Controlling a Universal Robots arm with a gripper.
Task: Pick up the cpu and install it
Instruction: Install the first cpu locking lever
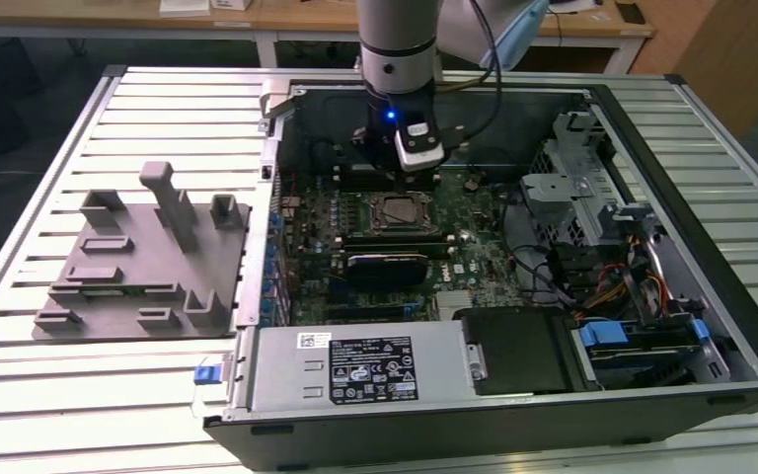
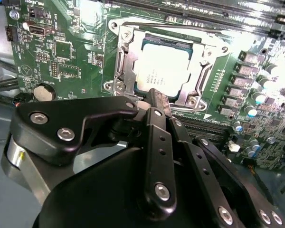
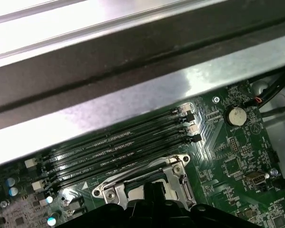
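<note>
The cpu (image 2: 161,71), a silvery square chip, lies flat inside the metal-framed socket (image 2: 119,71) on the green motherboard (image 2: 66,52). In the exterior view the cpu (image 1: 397,209) sits mid-board inside the open computer case. My gripper (image 2: 156,96) hangs just above the socket's edge, its black fingers drawn together with nothing between them. The exterior view shows the gripper (image 1: 397,186) straight down from the arm, right behind the socket. In the first wrist view the gripper (image 3: 152,189) is over the socket frame (image 3: 176,170), and the chip is partly hidden.
A grey tray (image 1: 142,267) with upright pegs lies on the slatted table at the exterior view's left. Near the socket sit a black heatsink (image 1: 386,269) and memory slots (image 3: 118,147). A power supply (image 1: 352,370), drive bays (image 1: 630,336) and the case wall (image 3: 133,71) surround the board.
</note>
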